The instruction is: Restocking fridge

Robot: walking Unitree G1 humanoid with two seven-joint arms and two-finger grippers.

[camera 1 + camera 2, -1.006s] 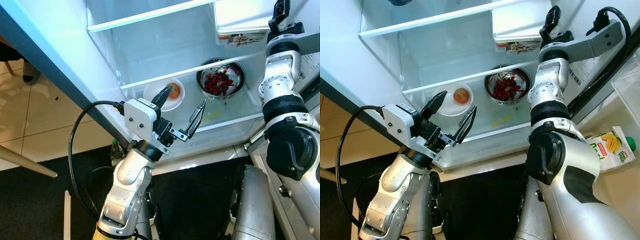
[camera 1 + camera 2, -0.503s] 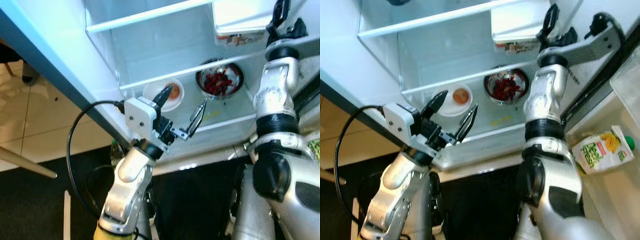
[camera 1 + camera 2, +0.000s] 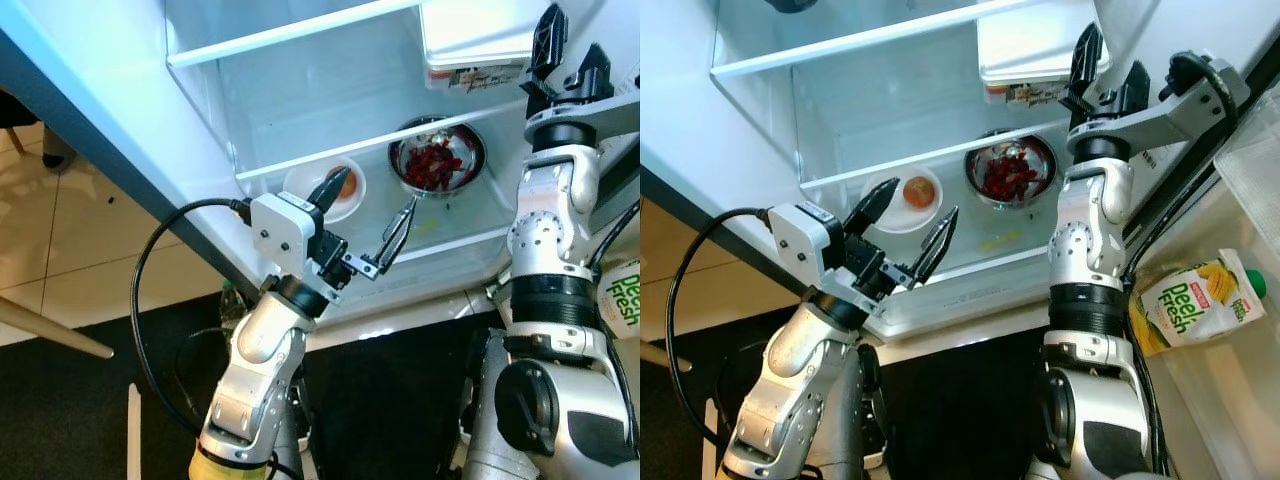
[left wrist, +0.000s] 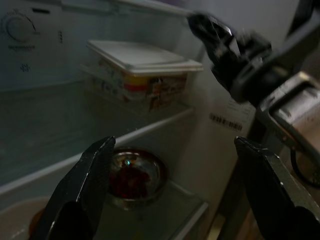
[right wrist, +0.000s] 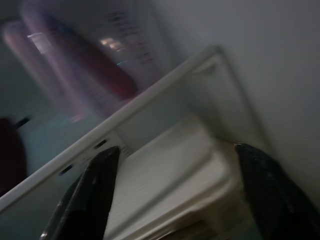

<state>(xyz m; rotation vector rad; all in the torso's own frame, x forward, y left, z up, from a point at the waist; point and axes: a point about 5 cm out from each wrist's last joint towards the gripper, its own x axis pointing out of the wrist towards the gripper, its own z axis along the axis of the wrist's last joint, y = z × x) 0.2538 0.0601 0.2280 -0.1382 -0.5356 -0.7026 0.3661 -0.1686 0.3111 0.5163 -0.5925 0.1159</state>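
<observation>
Left gripper point(image 3: 365, 225) hovers empty, fingers spread wide, just before the fridge's lower shelf point(image 3: 460, 240). Beyond it sit a plate point(image 3: 325, 190) and a steel bowl point(image 3: 437, 158). Right gripper point(image 3: 1102, 75), also wide and empty, is raised beside a lidded tub point(image 3: 1025, 45). Well off its arm's outer side lies the juice carton point(image 3: 1195, 300): likely light, slightly soft; grasp across its flat sides.

Left end effector point(image 3: 366, 225) spread wide at mid-height; right end effector point(image 3: 1106, 68) raised high, fingers apart.
</observation>
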